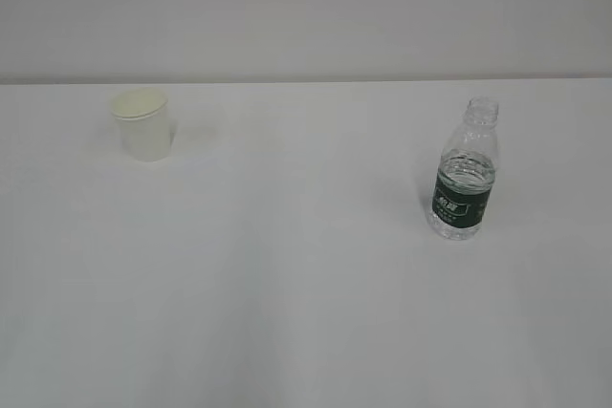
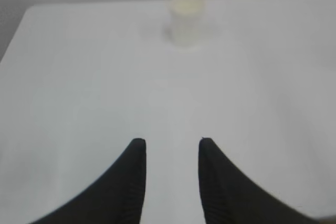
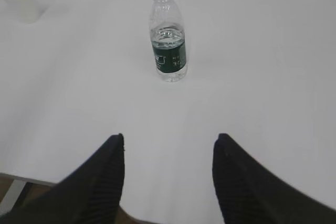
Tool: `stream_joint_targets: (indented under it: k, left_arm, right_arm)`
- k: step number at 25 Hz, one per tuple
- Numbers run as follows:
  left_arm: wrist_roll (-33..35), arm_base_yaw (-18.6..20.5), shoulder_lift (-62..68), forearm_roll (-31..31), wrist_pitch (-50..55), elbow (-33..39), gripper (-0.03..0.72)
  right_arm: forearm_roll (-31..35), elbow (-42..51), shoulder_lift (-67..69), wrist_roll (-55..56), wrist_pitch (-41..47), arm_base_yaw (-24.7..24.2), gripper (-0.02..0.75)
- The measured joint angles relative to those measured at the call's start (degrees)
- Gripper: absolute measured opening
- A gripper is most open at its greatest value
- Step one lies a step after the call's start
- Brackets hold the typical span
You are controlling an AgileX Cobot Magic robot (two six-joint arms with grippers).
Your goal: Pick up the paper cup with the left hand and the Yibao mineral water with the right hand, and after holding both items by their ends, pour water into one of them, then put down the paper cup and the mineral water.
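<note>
The white paper cup (image 1: 143, 124) stands upright at the back left of the white table (image 1: 287, 284). Far ahead of my left gripper (image 2: 170, 141) the paper cup (image 2: 186, 19) looks blurred; this gripper is open, with only table between its fingers. The capless Yibao mineral water bottle (image 1: 466, 172), clear with a dark green label, stands upright at the right. My right gripper (image 3: 170, 137) is open near the table's front edge, well short of the Yibao mineral water bottle (image 3: 168, 35). Neither arm shows in the exterior view.
A pale wall (image 1: 306, 7) rises behind the table's far edge. In the right wrist view the paper cup (image 3: 18, 1) sits at the top left, and the table's near edge with brown floor (image 3: 8, 190) appears at the bottom left.
</note>
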Motion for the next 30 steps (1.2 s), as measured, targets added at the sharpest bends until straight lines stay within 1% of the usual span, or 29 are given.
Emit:
stream_joint_targets:
  k: [3, 5, 10, 18, 20, 21, 22, 24, 26, 27, 30]
  left_arm:
    - [0.0, 0.0, 0.12, -3.16, -9.19, -0.83, 0.239]
    - [0.0, 0.0, 0.49, -3.73, -12.18, -0.92, 0.239]
    - [0.0, 0.0, 5.98, -3.73, -15.34, -0.92, 0.24]
    - [0.58, 0.0, 13.12, -2.58, -27.17, -0.92, 0.246]
    - [0.58, 0.0, 13.79, -2.08, -29.17, -0.92, 0.257]
    - [0.6, 0.0, 14.25, -1.67, -29.81, -0.92, 0.271]
    - [0.7, 0.0, 14.6, -1.13, -30.11, -0.92, 0.302]
    - [0.7, 0.0, 15.2, -0.43, -30.09, -0.92, 0.39]
    - [0.7, 0.0, 15.96, -0.29, -30.16, -0.92, 0.497]
    - [0.7, 0.0, 16.04, -0.56, -30.16, -0.92, 0.533]
    - [0.7, 0.0, 16.19, -2.84, -31.41, -0.92, 0.571]
  right_arm:
    - [1.56, 0.0, 0.0, 0.0, -3.58, 0.0, 0.414]
    - [2.77, 0.0, 0.0, 0.0, -5.65, 0.0, 0.414]
    - [4.56, 0.0, 0.0, -0.1, -8.53, 0.0, 0.414]
    - [5.66, 0.0, 0.63, -1.84, -15.42, 0.0, 0.414]
    - [5.71, 0.0, 0.63, -2.74, -17.0, 0.0, 0.414]
    - [5.8, 0.0, 0.68, -3.06, -17.48, 0.0, 0.414]
    - [5.8, 0.0, 0.9, -3.44, -17.98, 0.0, 0.414]
    - [5.84, 0.0, 2.1, -3.96, -19.04, 0.0, 0.414]
    - [6.59, 0.0, 4.01, -4.65, -19.79, 0.0, 0.414]
    - [7.29, 0.0, 4.99, -5.21, -20.28, 0.0, 0.414]
    - [10.31, 0.0, 8.7, -9.18, -22.47, 0.0, 0.414]
